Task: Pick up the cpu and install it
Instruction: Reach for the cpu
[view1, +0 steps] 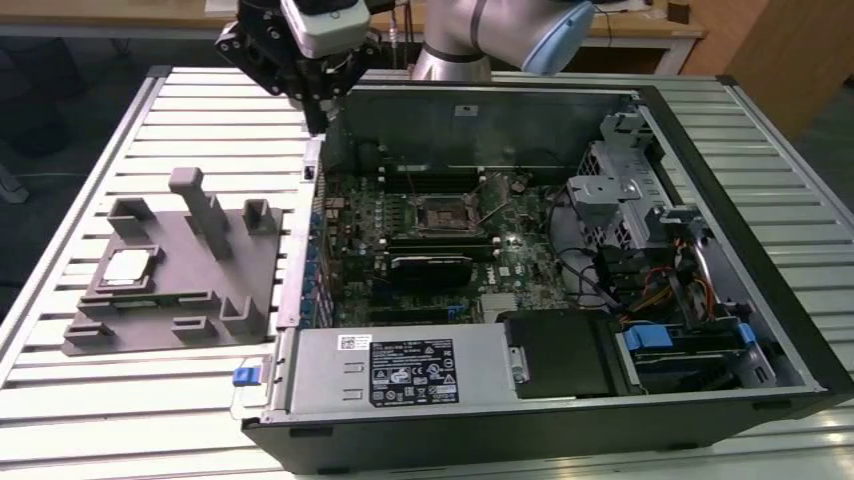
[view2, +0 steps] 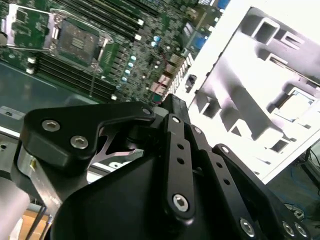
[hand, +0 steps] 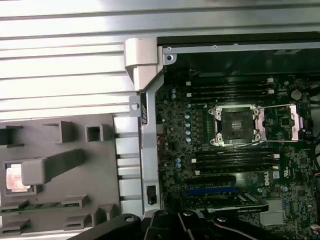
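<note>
Poised above computer case (view1: 534, 120) edge, gripper (view1: 318, 108) state impossible to tell; cpu (view1: 127, 266) seated in grey fixture (view1: 200, 292), toward exterior view's left.

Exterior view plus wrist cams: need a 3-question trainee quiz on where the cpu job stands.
1. True or false: the cpu is already seated in the socket.
2. Pick one. In the exterior view the gripper hangs above:
A. the edge of the case nearest the fixture
B. the power supply
C. the drive cage
3. Fill in: in the first wrist view the socket's metal lid is swung ____.

Key: 1 false, the cpu lies in the grey fixture and the socket is bare. 2 A. 3 open.
</note>
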